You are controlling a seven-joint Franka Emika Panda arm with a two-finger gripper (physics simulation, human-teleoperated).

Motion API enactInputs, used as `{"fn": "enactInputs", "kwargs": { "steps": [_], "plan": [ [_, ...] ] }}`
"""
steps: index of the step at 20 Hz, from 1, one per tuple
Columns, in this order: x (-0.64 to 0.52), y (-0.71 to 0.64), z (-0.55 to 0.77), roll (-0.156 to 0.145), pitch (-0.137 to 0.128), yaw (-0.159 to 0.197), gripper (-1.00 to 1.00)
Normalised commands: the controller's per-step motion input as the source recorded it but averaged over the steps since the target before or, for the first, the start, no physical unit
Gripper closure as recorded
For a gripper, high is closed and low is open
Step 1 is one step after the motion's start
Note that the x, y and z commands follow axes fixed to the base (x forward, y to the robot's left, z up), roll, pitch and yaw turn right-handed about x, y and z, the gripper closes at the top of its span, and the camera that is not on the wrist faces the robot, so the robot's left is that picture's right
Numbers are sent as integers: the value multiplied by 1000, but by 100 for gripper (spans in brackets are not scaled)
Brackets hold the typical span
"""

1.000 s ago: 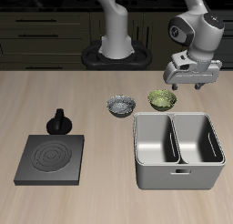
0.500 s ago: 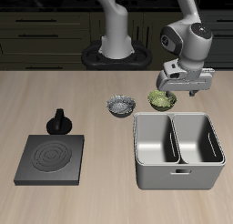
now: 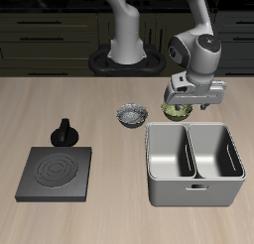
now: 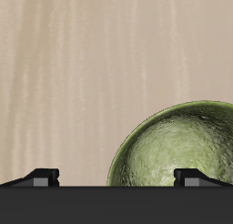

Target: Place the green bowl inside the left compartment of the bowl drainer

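1. Exterior view first, working from the table's front edge backward: the flat black plate (image 3: 58, 174) with concentric rings lies nearest, at about 8 o'clock of the table's middle, with a small black knobbed piece (image 3: 65, 133) just behind it.
2. At about 4 o'clock sits the bowl drainer (image 3: 194, 193), a grey tub with two wells split by a central divider; both wells look empty.
3. Just behind the drainer's back rim stand two small bowls: the grey speckled bowl (image 3: 130, 115) near 12 o'clock and the green bowl (image 3: 176, 112) beside it, toward 1 o'clock, on the table and not yet lifted.
4. Farthest back, the gripper (image 3: 193, 97) hangs low over the green bowl; in the wrist view its two fingertips stand well apart with nothing gripped between them, so it is spread and empty, and the green bowl's left rim lies in the gap.
5. As I judge it, the fingers are about centred on the rim, so a descent from here would straddle it.
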Motion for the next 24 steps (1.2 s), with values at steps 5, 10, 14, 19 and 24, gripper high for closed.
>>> {"fn": "enactInputs", "kwargs": {
  "steps": [5, 10, 14, 19, 24],
  "plan": [
    [-163, -6, -238, 68, 36, -47, -100],
    [-331, -16, -264, 23, 48, -53, 100],
    [-299, -68, 33, 48, -2, -50, 100],
    [-64, -198, 294, -31, -44, 9, 100],
    [-20, -234, 368, -37, -62, 55, 100]
  ]
}}
